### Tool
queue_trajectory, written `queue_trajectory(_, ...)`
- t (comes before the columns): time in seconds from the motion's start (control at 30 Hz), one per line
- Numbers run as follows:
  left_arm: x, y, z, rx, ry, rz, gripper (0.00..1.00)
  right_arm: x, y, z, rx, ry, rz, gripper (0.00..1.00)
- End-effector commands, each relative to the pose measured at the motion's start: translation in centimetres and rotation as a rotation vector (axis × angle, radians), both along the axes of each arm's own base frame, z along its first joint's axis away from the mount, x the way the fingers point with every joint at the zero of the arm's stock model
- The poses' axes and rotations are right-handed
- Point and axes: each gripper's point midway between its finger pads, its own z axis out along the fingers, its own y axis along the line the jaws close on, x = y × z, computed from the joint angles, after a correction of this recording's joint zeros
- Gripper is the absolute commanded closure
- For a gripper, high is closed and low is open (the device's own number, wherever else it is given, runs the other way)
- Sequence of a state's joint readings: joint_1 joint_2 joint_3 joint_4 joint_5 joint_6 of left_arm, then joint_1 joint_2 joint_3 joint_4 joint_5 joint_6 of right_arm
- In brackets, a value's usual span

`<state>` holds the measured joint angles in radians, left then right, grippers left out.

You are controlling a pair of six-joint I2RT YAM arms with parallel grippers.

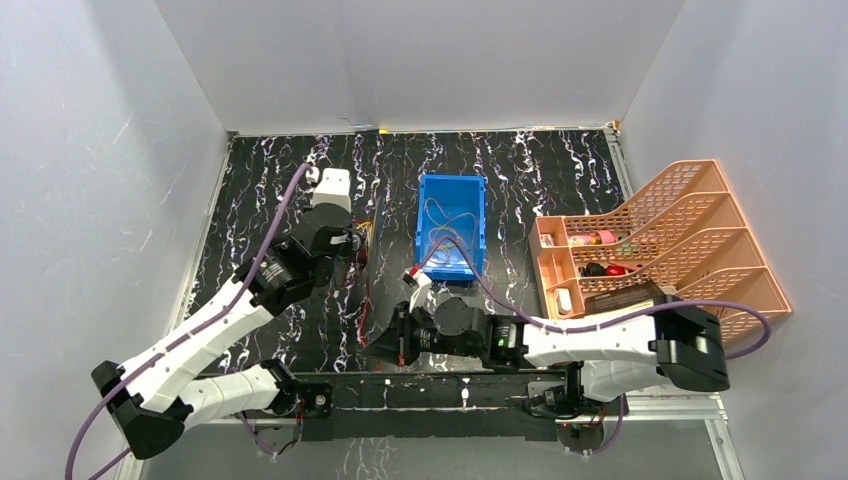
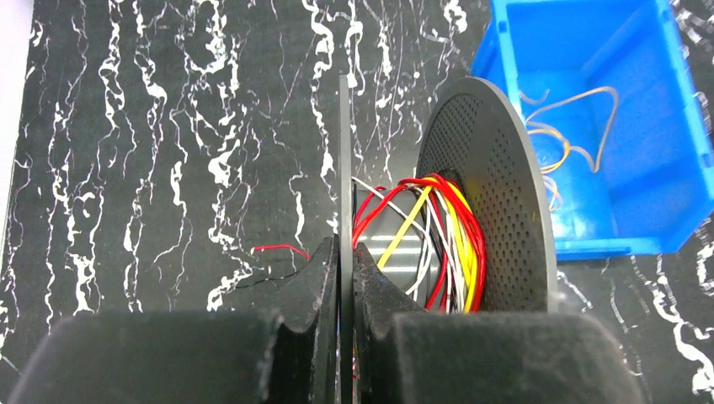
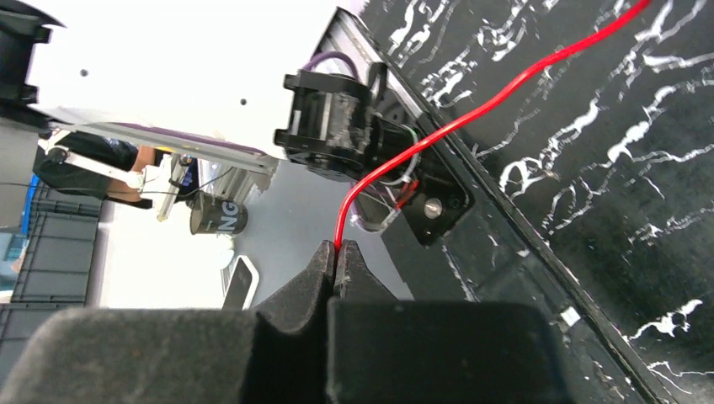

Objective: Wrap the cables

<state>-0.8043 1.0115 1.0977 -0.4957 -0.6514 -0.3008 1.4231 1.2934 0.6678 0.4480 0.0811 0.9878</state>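
— What's round the spool?
— Blue bin just to its right, pale tan cables loose inside. The spool's perforated flange hides pt of the bin from my L cam. Peach rack sits further right.
— And grips?
— L gripper clamps the spool's thin flange. Red, yellow, white wires are wound on the hub. R gripper pinches a red cable (it crosses the marbled table).
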Motion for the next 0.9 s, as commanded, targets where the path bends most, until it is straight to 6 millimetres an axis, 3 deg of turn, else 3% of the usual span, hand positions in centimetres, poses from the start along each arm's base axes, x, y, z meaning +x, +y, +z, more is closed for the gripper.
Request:
queue_trajectory(0.0,0.9,0.0,0.9,-0.027,-0.059,0.031,1.00,0.5,-0.4,5.1,0.048,-0.151,-0.028,1.00)
queue_trajectory(0.2,0.4,-1.1,-1.5,0.035,0.011,-0.066,1.00,2.1,-1.4,7.6,-0.008,-0.271,-0.080,1.00)
queue_trajectory(0.43,-1.2,-2.6,-3.9,0.082,0.108,-0.224,1.00,4.8,-2.8,8.6,-0.156,-0.437,-0.098,1.00)
queue_trajectory(0.67,-3.3,-4.0,-5.3,0.092,0.170,-0.405,1.00,9.2,-5.0,9.3,-0.269,-0.542,-0.130,1.00)
queue_trajectory(0.87,-5.5,-5.5,-6.2,0.064,0.209,-0.569,1.00,13.0,-6.9,8.7,-0.350,-0.588,-0.143,1.00)
